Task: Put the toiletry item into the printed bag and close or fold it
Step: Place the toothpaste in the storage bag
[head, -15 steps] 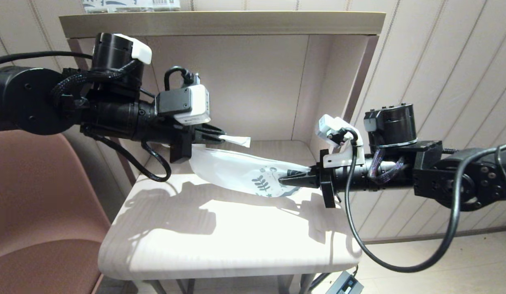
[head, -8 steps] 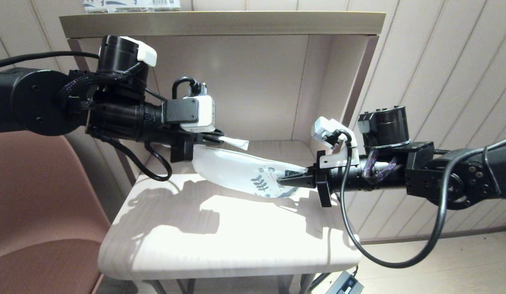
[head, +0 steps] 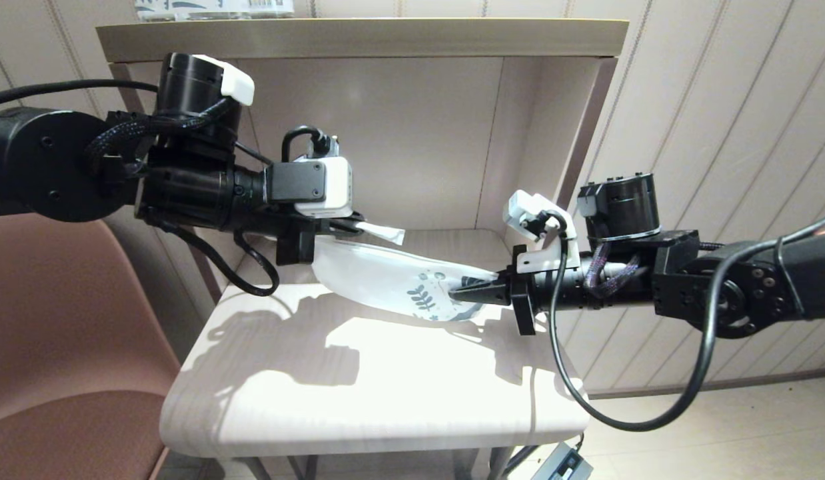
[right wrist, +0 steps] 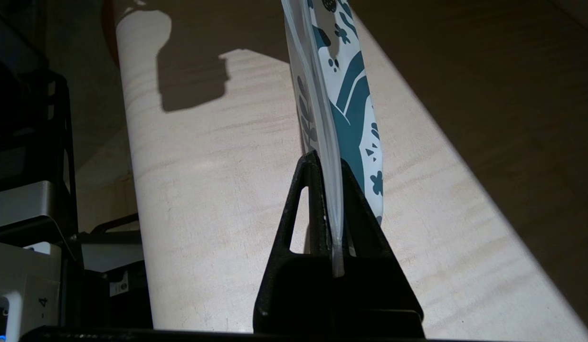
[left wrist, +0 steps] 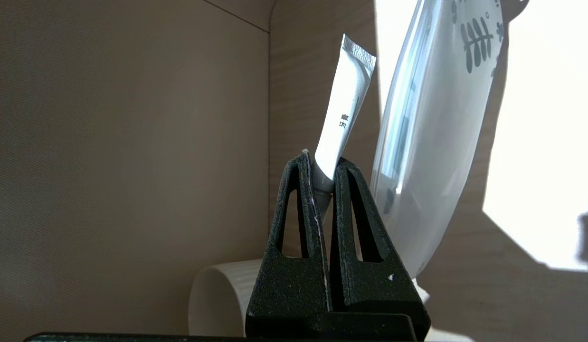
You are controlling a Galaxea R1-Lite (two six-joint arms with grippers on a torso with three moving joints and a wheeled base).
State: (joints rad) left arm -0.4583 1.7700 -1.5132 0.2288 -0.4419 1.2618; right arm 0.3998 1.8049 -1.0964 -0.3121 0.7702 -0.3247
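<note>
1. Since a second ago the right gripper (head: 460, 292) has slid a little toward the left along the desk's right side, and the bag's printed end has gone with it; the left gripper (head: 349, 227) has barely shifted.
2. Left gripper hangs above the desk's back left area, its fingers pinched narrow on a small white tube (left wrist: 344, 114). This item is a flat-ended tube with small dark print, not a thin stick; its cap end is hidden between the fingers.
3. Bag (head: 386, 277) stretches in the air between the two grippers, just beside the tube and below it. The left gripper does not grip the bag's plain end; that end is outside the fingers.
4. Right gripper is clamped tight on the bag's leaf-printed end (right wrist: 351, 123), the thin plastic edge caught between its fingers.
5. Desk (head: 359, 400) is lit brightly at the front, in shadow at the back under a shelf (head: 359, 37).
6. On the shelf's top edge a printed package (head: 212, 8) is mostly cut off.
</note>
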